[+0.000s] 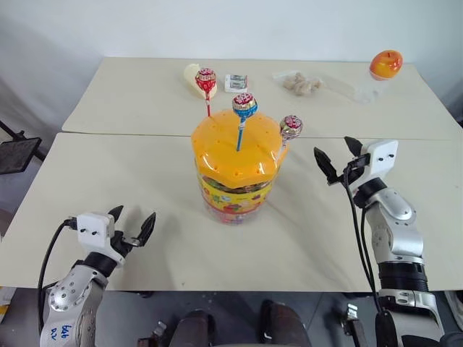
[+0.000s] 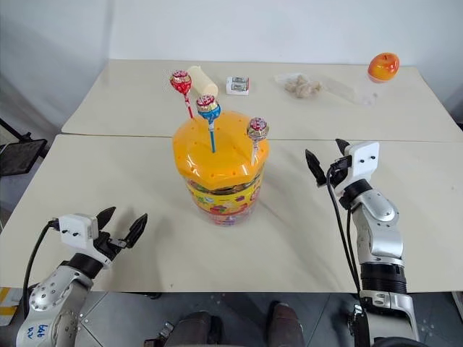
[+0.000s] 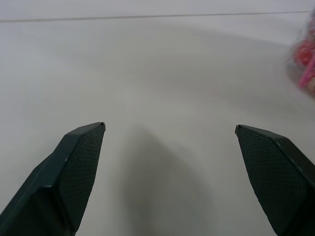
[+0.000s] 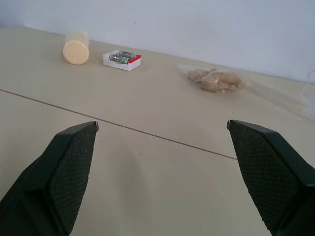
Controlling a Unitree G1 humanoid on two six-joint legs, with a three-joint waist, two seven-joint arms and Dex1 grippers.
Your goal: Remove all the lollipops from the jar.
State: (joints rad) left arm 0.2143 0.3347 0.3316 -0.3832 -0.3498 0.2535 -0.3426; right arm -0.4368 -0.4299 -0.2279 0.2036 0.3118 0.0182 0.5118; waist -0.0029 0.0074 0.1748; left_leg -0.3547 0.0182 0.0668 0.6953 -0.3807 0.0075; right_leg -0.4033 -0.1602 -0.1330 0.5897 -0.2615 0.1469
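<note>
The jar [image 1: 235, 170], a clear tub with a domed orange lid and a colourful label, stands at the middle of the near table. Three lollipops stick upright out of its lid: a red one [image 1: 206, 80] at the back left, a blue one [image 1: 244, 105] in the middle, a white one [image 1: 291, 127] at the right edge. My left gripper [image 1: 134, 223] hovers open low at the front left, well clear of the jar. To the jar's right, about level with the lid, my right gripper [image 1: 338, 157] is open and empty, a short way from the white lollipop.
On the far table lie a pale round container [image 1: 192, 74], a small white box [image 1: 236, 82], a clear bag of brown pieces [image 1: 304, 84] and an orange fruit-shaped container [image 1: 385, 65]. A seam [image 4: 147, 132] runs between the two tables. A black object [image 1: 16, 153] stands off the left edge.
</note>
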